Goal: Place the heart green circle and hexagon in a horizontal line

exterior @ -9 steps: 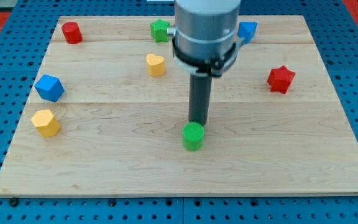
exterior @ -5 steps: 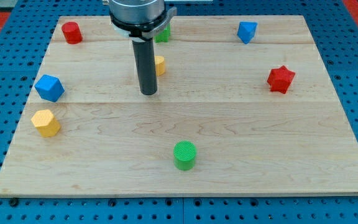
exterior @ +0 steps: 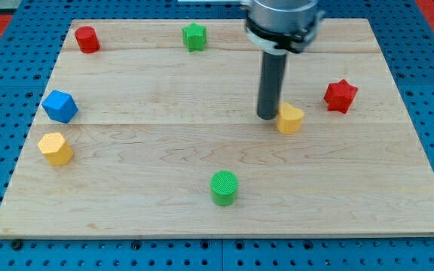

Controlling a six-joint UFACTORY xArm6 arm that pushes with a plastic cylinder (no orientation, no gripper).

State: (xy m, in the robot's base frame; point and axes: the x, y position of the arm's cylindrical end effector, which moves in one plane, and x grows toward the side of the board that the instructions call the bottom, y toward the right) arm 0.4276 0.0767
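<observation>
My tip (exterior: 267, 116) rests on the board right of centre, touching the left side of the yellow heart (exterior: 290, 118). The green circle (exterior: 224, 187) lies near the view's bottom, below and left of the tip. The yellow hexagon (exterior: 55, 148) sits at the far left, well away from the tip. The rod rises to the arm body at the view's top.
A blue cube (exterior: 59, 105) lies above the yellow hexagon. A red cylinder (exterior: 87, 38) sits at the top left, a green star (exterior: 194, 36) at top centre, a red star (exterior: 340, 95) right of the heart. The wooden board (exterior: 398, 188) lies on a blue pegboard.
The yellow heart has moved from upper left of centre to right of centre, with my tip now at its left. Earlier the tip pushed the green circle slightly down. The blue block at top right is now hidden.
</observation>
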